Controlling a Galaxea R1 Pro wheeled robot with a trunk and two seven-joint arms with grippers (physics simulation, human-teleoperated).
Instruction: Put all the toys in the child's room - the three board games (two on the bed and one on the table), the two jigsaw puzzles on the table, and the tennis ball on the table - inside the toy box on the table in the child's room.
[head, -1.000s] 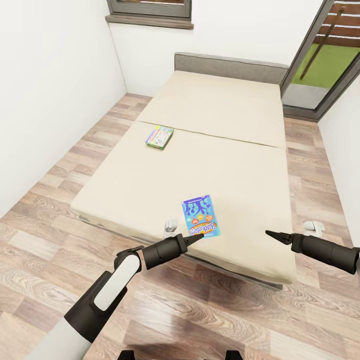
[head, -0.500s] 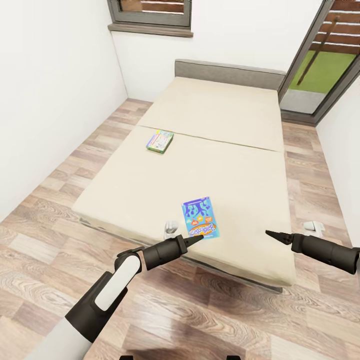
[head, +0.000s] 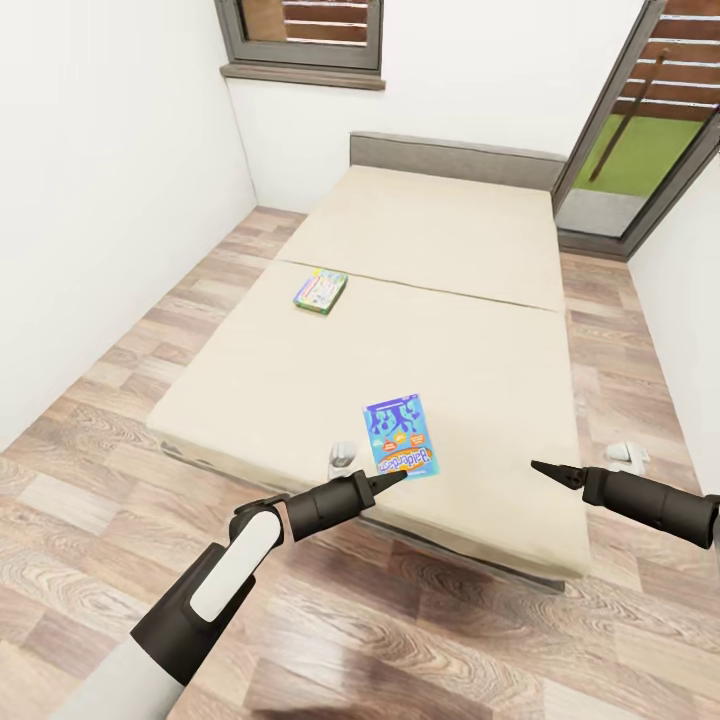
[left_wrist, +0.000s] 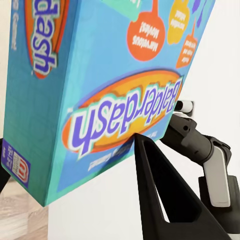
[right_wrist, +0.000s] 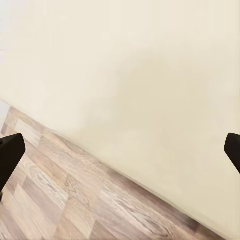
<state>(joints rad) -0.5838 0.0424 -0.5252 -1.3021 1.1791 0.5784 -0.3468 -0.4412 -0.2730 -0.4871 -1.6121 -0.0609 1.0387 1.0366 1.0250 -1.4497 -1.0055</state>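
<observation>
A blue board game box (head: 400, 434) hangs just over the near edge of the beige bed (head: 450, 250). My left gripper (head: 398, 476) is shut on its near end. In the left wrist view the blue box (left_wrist: 100, 75) is very close, with one black finger (left_wrist: 155, 190) against its lower edge. A second board game, green and multicoloured (head: 320, 291), lies flat further up the bed, towards its left side. My right gripper (head: 535, 465) hovers open over the bed's near right part, holding nothing; its fingers (right_wrist: 10, 150) stand wide apart above the mattress edge.
Wooden floor (head: 420, 640) surrounds the bed. A white wall (head: 100, 200) runs along the left. A window (head: 300, 30) sits above the grey headboard (head: 450, 158), and a glass door (head: 650, 120) is at the back right. A small white part of my right arm shows right of the bed.
The whole view has shifted: the bed, headboard and green game sit lower in the picture. Both arms keep their places in the view, and the blue box stays at the left gripper.
</observation>
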